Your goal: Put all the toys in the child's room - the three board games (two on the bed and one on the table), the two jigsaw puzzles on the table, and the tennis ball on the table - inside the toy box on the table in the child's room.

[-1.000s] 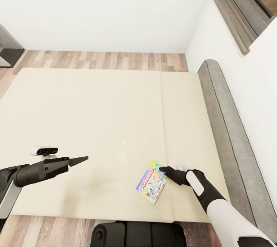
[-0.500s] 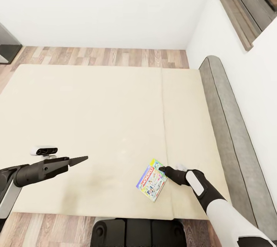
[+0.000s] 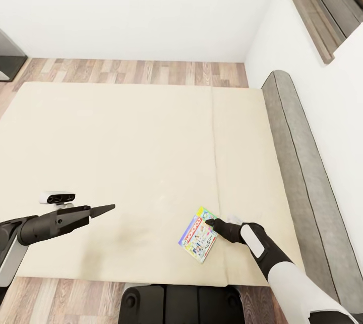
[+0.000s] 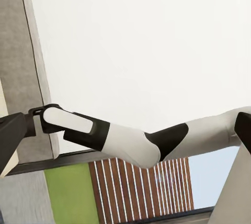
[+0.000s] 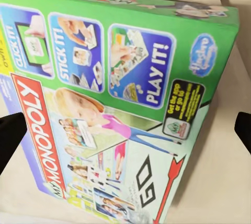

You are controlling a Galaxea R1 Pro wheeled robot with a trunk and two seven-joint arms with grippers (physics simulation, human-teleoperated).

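Observation:
One board game [image 3: 198, 235], a green box with a red Monopoly banner, lies flat on the cream bed [image 3: 126, 152] near its front edge, just left of the mattress seam. My right gripper [image 3: 209, 223] is at the box's right edge and stands open. In the right wrist view the box [image 5: 120, 109] lies between the two dark fingertips [image 5: 10, 140], which are spread wide. My left gripper [image 3: 103, 209] hovers over the bed's front left, pointing right, open and holding nothing.
A grey padded headboard [image 3: 297, 162] runs along the bed's right side under a window ledge [image 3: 307, 11]. Wood floor [image 3: 141, 71] lies beyond the bed, with dark furniture [image 3: 7, 59] at the far left. My base [image 3: 176, 304] is against the bed's front edge.
The head camera has shifted slightly. My right gripper has edged a little to the left, onto the box's edge. The left arm has not moved.

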